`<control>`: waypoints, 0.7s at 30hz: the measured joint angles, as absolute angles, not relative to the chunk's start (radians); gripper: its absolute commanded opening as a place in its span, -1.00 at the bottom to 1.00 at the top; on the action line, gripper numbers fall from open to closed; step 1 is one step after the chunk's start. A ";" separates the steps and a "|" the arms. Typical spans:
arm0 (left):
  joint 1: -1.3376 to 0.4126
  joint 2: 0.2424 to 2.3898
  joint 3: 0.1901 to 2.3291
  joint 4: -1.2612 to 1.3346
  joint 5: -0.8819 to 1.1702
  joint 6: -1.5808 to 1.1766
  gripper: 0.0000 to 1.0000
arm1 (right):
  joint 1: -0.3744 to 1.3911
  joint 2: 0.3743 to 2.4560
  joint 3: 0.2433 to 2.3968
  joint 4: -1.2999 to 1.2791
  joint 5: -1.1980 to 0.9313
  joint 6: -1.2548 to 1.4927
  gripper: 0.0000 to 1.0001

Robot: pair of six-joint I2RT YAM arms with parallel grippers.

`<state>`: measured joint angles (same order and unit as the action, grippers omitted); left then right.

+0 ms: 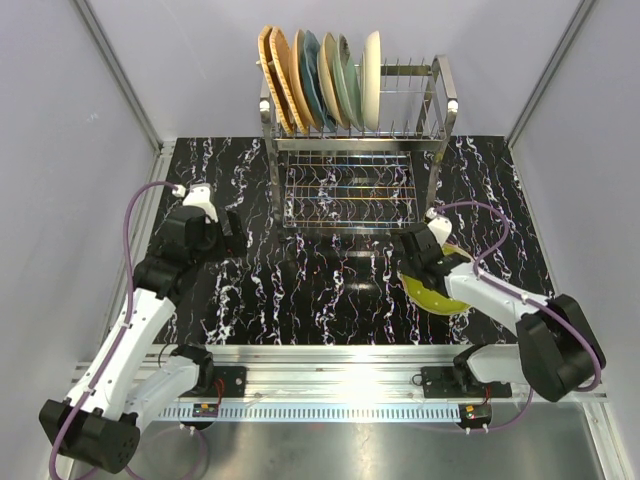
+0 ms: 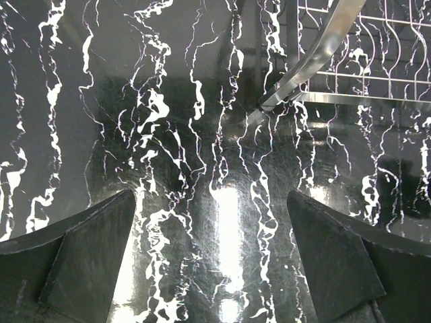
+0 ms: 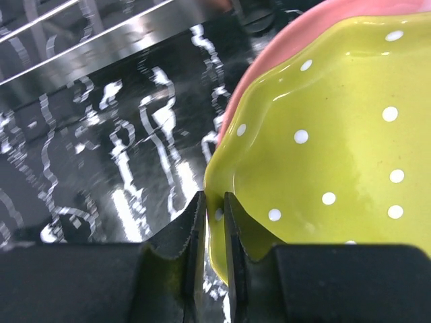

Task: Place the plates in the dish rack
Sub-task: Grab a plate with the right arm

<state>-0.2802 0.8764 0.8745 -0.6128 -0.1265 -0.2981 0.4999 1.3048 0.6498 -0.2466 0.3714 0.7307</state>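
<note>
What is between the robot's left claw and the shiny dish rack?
Only bare black marbled table. The left wrist view shows it stretching from the open left gripper up to the dish rack leg.

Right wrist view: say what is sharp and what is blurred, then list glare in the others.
Right wrist: dotted plate sharp, rack bar behind smeared. Left wrist: white glare streak on the glossy table. Top external: metal rail at the near edge washed out.

- The left gripper (image 2: 210, 202) pointed slantwise, its fingers spread wide apart.
- The right gripper (image 3: 214, 200) pinched the rim of the dotted plate (image 3: 323, 134), its fingers nearly together.
</note>
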 measured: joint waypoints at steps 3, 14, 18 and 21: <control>-0.280 0.887 0.875 -0.613 -0.111 -0.322 0.98 | 0.517 1.263 0.648 -0.260 0.347 0.718 -0.99; -0.279 0.981 0.826 -0.488 0.191 -0.520 0.81 | 0.556 1.139 0.598 -0.251 0.258 0.661 -1.00; -0.336 1.003 0.746 -0.368 0.273 -0.633 0.76 | 0.579 1.092 0.557 -0.231 0.221 0.638 -1.00; -0.428 1.070 0.739 -0.292 0.299 -0.697 0.72 | 0.610 1.072 0.542 -0.220 0.207 0.616 -1.00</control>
